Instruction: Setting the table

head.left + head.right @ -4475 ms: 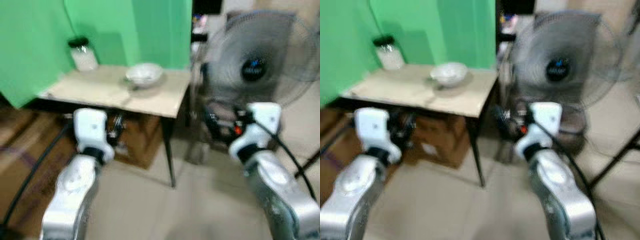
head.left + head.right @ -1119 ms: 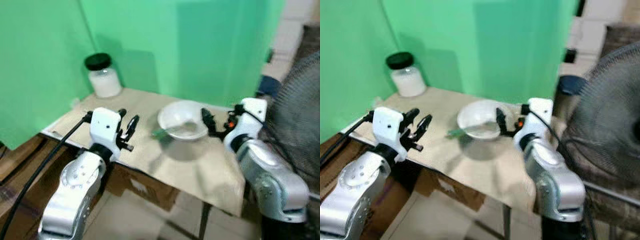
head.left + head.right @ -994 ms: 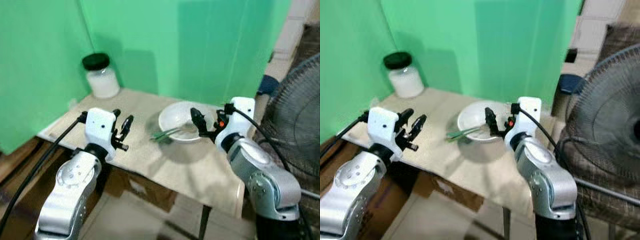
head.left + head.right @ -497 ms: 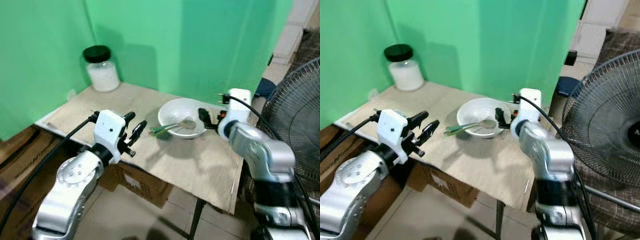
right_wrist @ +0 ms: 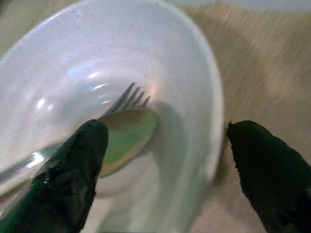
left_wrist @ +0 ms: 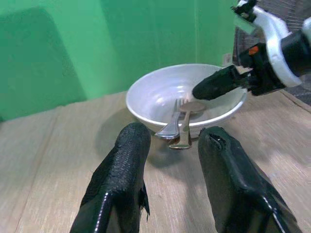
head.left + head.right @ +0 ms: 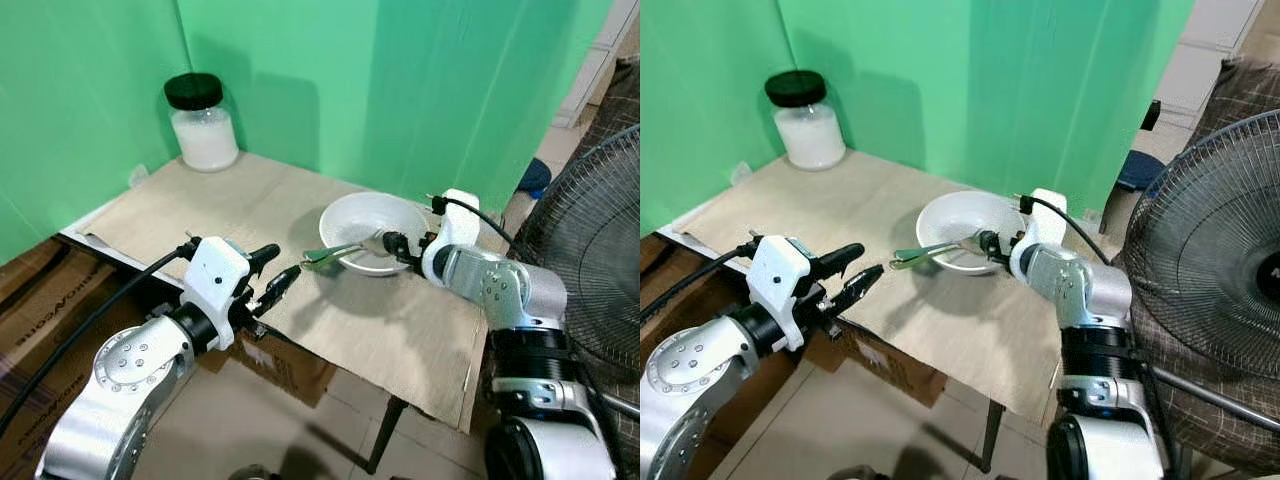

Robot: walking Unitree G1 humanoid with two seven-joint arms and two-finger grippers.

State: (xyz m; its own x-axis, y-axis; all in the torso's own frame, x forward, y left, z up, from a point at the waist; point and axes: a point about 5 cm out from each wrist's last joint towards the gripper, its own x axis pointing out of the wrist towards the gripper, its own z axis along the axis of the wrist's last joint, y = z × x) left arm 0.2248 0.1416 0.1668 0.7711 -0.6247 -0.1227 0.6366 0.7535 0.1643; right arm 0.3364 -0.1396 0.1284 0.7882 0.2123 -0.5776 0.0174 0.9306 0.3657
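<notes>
A white bowl (image 7: pixel 368 215) sits on the cloth-covered table (image 7: pixel 200 200). A spoon (image 5: pixel 124 141) and a fork (image 5: pixel 130 96) lie in it, their handles (image 7: pixel 322 256) poking over its left rim. My right gripper (image 7: pixel 393 245) is open at the bowl's right rim. In the right wrist view one finger is inside the bowl and the other is outside the rim. My left gripper (image 7: pixel 280 262) is open at the table's front edge, left of the bowl and pointing at it. Nothing is between its fingers (image 6: pixel 124 160).
A glass jar with a black lid (image 7: pixel 203 125) stands at the table's far left corner against the green backdrop. A large standing fan (image 7: pixel 1225 230) is close on the right. Cardboard boxes (image 7: pixel 290 365) sit under the table, and the table's front edge is near my left arm.
The camera has come closer and steadied. My right gripper has dropped to the bowl's right rim. The left gripper stays open, a little nearer the handles.
</notes>
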